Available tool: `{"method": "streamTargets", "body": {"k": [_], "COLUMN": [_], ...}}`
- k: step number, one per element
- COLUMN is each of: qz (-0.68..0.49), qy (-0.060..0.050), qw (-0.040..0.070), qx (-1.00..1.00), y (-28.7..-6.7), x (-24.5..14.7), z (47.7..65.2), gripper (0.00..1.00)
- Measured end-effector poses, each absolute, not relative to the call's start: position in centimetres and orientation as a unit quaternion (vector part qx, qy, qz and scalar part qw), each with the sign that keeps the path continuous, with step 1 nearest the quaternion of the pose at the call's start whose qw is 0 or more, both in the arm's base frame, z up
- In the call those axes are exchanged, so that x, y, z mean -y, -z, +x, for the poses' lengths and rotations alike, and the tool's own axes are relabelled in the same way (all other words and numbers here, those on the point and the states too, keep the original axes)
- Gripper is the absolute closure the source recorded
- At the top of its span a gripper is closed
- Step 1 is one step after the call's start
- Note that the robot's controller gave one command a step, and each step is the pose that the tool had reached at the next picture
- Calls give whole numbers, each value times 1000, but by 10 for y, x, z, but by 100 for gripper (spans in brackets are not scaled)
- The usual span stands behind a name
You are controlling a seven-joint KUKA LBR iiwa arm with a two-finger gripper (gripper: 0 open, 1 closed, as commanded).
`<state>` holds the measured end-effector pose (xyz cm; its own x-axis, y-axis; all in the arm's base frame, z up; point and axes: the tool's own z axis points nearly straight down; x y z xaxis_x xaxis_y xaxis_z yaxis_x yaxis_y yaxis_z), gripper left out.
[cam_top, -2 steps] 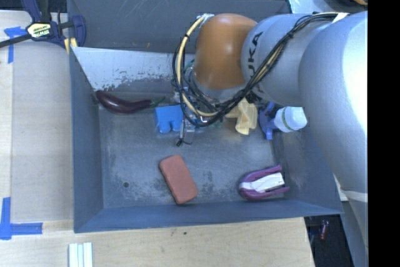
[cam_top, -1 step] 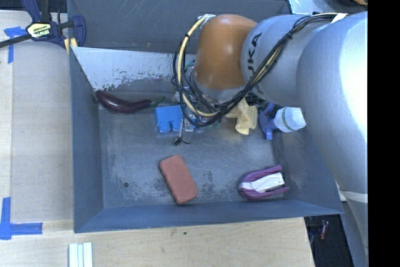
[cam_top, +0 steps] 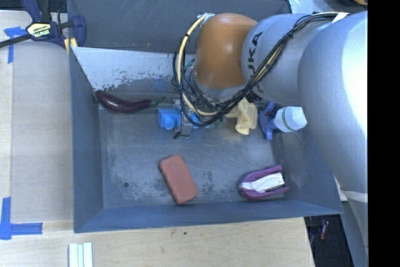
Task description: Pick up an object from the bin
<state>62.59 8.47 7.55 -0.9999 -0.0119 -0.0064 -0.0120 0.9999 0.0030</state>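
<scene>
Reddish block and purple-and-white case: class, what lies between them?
Only bare bin floor lies between the reddish block and the purple-and-white case, in the camera view.

Matt grey metal bin point(cam_top: 87, 153) with a scuffed, speckled floor, glossy dark purple plastic aubergine point(cam_top: 122, 103), matt reddish-brown block point(cam_top: 178, 179) with a faintly rough face, smooth glossy orange wrist cover point(cam_top: 219, 50), smooth satin silver arm casing point(cam_top: 312, 65), smooth white plastic bottle point(cam_top: 289, 119)

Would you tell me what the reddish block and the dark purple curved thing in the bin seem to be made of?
The reddish block looks matte and slightly grainy with rounded corners, so probably foam or soft rubber. The dark purple curved thing has a smooth skin with a faint highlight, likely moulded plastic, perhaps a toy aubergine.
</scene>
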Motion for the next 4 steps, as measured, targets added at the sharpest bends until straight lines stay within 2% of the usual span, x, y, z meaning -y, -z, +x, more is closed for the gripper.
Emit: {"method": "streamTargets", "body": {"k": [1,2,3,4], "qz": [-6,-6,-6,-5], "qy": [-2,-1,-2,-1], "qw": [3,0,4,0], "qx": [-1000,-1000,-1000,-1000], "y": [-75,-107,-127,-134], "x": [-85,-84,-84,-84], "z": [626,624,626,624], "gripper": [100,100,100,100]}}
